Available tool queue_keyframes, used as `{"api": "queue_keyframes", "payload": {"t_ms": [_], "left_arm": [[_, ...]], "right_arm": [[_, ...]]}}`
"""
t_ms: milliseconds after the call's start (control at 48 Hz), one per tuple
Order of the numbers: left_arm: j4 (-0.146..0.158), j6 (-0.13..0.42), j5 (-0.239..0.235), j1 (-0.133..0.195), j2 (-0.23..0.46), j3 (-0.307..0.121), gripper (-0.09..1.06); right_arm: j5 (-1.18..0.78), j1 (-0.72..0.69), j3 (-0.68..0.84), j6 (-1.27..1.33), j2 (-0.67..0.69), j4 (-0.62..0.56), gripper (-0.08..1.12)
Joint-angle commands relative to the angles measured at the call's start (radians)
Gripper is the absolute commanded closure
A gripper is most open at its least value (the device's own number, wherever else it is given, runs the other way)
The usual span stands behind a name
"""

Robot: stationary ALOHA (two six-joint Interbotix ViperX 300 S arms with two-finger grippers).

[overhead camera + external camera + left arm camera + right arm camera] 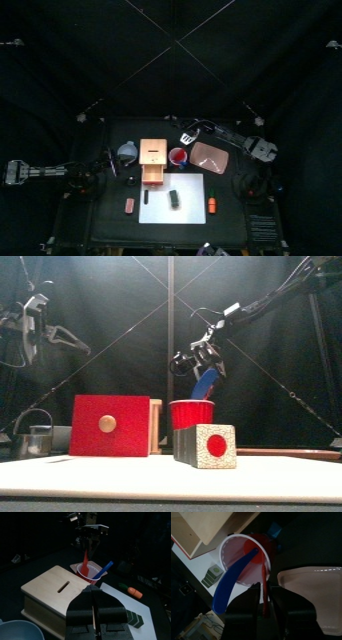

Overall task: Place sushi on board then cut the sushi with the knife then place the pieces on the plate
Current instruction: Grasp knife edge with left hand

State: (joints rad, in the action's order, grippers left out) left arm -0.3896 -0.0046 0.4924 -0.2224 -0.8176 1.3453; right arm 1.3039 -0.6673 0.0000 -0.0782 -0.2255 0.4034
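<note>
While right gripper (89,548) clamps red knife (87,558) with tip in cup (92,574), blue knife (104,567) leans inside cup; left gripper (97,594) closed, empty, left of cup.

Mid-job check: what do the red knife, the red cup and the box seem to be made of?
Red knife: probably plastic, one even bright red. Red cup: likely plastic too, ribbed red wall with a white rim. Wooden box: pale matte wood by the look, though no grain is visible; its drawer front is painted or stained red.
</note>
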Motion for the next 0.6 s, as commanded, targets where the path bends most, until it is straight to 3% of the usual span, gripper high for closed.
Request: {"api": "queue_keyframes", "payload": {"t_ms": [21, 271, 604], "left_arm": [[0.0, -0.002, 0.003, -0.003, 0.002, -0.014, 0.89], [0.0, -0.002, 0.003, -0.003, 0.002, -0.02, 0.89], [0.002, 0.003, 0.003, -0.003, 0.002, -0.043, 0.89]], "right_arm": [[-0.005, 0.008, -0.029, 0.003, 0.034, -0.012, 0.61], [-0.041, 0.011, -0.032, 0.011, 0.15, -0.025, 0.61], [-0.164, 0.014, 0.109, 0.015, 0.376, -0.031, 0.61]]}}
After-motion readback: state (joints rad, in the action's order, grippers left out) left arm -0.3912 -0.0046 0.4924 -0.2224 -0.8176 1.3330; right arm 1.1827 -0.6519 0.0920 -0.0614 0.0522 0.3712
